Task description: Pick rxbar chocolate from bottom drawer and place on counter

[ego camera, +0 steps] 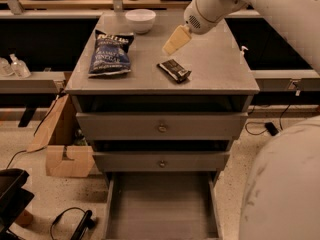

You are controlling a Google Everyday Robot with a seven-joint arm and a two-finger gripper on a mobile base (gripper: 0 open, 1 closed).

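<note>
White robot arm (260, 4) reaching in from upper right over the grey cabinet; counter (220, 71) carrying three items; bottom drawer (162, 209) pulled out, its grey floor bare; two upper drawers (161, 126) with round knobs, shut; blue chip bag (111, 54) lying flat at left of counter; white bowl (140, 20) at rear; gripper (169, 47) poised above counter centre, whether open or closed cannot be told; rxbar chocolate (174, 70) flat on counter, just below the gripper and apart from it.

1 rxbar chocolate (174, 70), 1 chip bag (110, 54), 1 bowl (140, 20), 3 drawers (162, 126), 1 gripper (173, 41) above the counter (220, 69)
</note>
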